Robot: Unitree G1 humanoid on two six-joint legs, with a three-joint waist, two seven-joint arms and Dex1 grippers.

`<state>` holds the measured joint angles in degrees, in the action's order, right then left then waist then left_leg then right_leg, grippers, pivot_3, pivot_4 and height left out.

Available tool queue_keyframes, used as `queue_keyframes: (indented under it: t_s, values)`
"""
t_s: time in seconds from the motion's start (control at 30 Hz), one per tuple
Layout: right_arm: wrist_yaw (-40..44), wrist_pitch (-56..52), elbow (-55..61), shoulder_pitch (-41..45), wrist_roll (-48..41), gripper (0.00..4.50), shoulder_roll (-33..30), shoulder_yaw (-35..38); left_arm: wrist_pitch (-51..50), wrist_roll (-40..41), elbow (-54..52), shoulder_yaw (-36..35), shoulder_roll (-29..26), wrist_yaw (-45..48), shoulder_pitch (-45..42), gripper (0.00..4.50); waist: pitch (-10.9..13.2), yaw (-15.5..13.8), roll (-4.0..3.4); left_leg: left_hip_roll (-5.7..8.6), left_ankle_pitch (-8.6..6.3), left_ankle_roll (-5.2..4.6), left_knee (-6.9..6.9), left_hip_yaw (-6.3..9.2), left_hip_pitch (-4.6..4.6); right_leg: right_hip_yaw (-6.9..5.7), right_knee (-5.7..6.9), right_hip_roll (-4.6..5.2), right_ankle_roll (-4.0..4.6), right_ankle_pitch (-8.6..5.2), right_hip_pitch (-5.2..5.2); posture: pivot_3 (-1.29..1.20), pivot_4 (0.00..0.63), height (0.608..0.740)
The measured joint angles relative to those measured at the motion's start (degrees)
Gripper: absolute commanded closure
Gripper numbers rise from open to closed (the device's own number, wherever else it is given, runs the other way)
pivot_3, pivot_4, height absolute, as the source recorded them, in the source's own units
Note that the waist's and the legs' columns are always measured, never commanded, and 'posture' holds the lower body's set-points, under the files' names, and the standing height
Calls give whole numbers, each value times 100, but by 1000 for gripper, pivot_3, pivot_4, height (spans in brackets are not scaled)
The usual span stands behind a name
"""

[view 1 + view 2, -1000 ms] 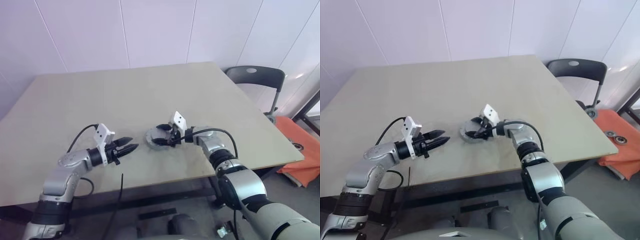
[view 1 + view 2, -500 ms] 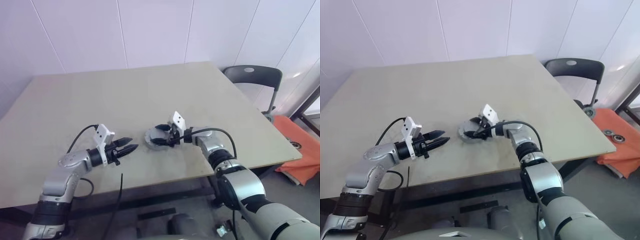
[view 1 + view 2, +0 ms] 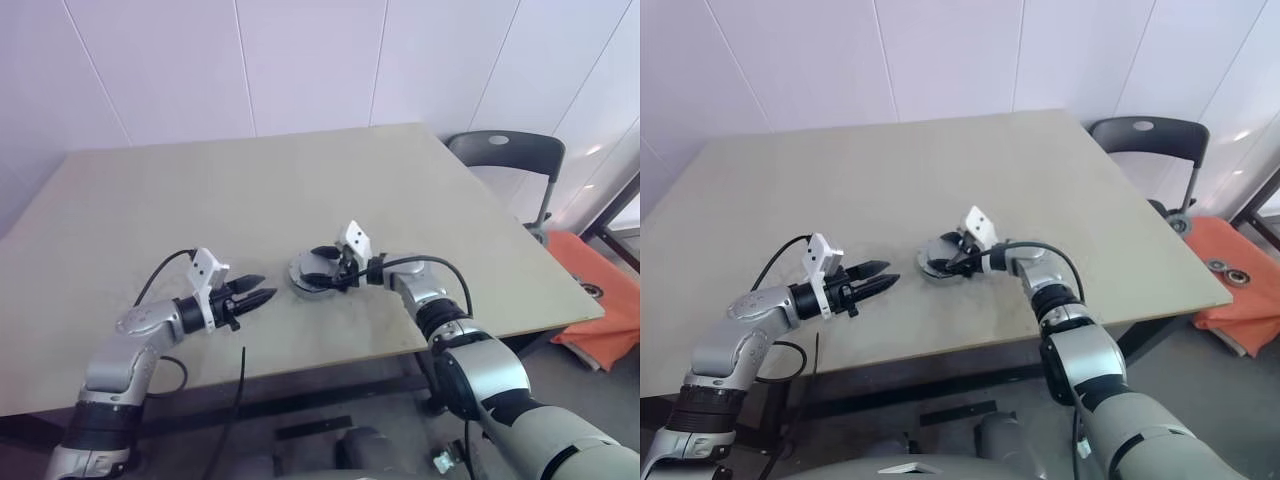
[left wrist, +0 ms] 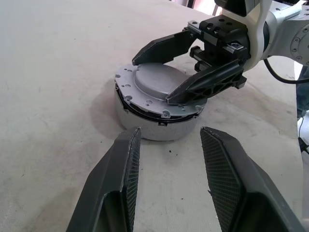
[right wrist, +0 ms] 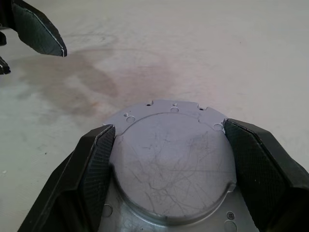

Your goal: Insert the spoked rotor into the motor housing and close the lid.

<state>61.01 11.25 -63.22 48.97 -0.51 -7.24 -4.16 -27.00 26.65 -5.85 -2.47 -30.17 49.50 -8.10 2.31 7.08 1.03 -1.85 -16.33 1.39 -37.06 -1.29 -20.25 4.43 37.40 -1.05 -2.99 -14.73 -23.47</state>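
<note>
The motor housing (image 4: 157, 126) stands on the table (image 3: 200, 190), near the front edge and slightly right of centre. The lid (image 4: 157, 92) sits on top of the housing; its rim appears slightly raised along the near side, where a dark gap shows between lid and housing.

The right gripper (image 3: 322, 268) reaches in from the right, pointing left. Its two fingers (image 5: 94, 166) straddle the lid, one on the far side and one on the near side, set at the lid's rim. Whether they are pressing on the lid or merely bracketing it cannot be told for certain; they stand wide apart across it.

The left gripper (image 3: 258, 289) hovers over the table to the left of the housing, pointing toward it, apart from it. Its fingers (image 4: 120, 188) are parted with nothing between them.
</note>
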Motion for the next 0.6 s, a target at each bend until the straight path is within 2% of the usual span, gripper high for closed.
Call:
queue_keyframes:
  t_s: [0.6]
  values:
    - [-161,339,-2,-60,206,1257,-2,-138,-1,1,0,0,0,-6,0,2381,0,3,0,0,0,0,0,0,3,0,2,0,0,0,1,0,0,740]
